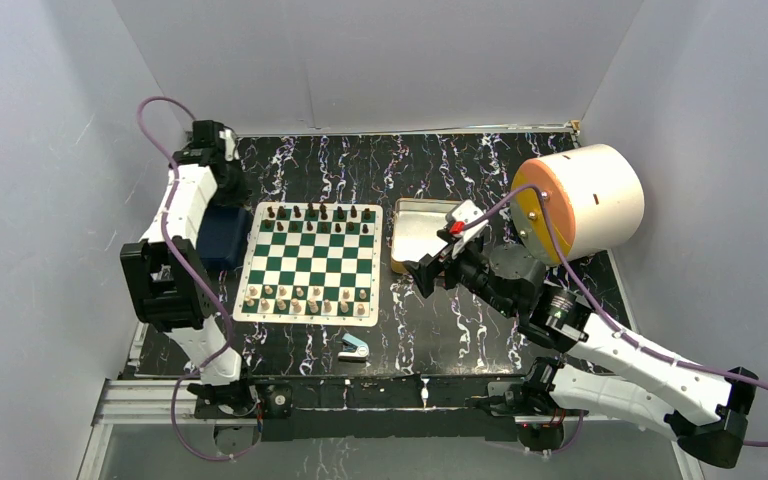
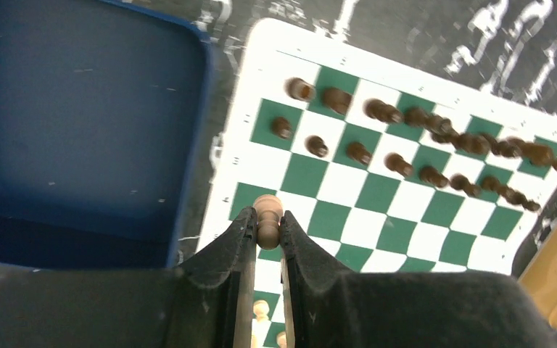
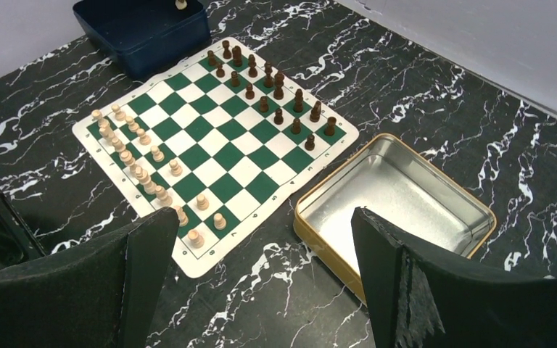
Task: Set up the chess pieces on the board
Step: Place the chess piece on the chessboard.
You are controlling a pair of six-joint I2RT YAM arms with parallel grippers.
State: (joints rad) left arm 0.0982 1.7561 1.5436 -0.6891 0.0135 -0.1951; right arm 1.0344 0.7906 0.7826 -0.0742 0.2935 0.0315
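**pale piece in the left tool, home ranks toward the near edge**

the pale piece is pinched in the left tool, whose fingers are closed almost fully on its body so only the rounded head shows past the tips. its long axis seems to run with the fingers rather than across them. it hangs over the board's left border, just beside the blue tray and clear of every other piece.

the board lies flat on the tabletop. the dark pieces stand in two ranks along its far edge, and the pale pieces in two ranks along the near edge.

the move to come turns on this: the pale ranks lie back toward the arm bases from the held piece, not ahead where the dark ones are. so the left arm would likely draw in toward the near edge. which square is open i cannot tell — the pieces are too small.

the left arm is much the nearer. the right tool stands with its fingers spread wide and nothing between them, above the silver tin off the board's right side. the tin looks bare inside.
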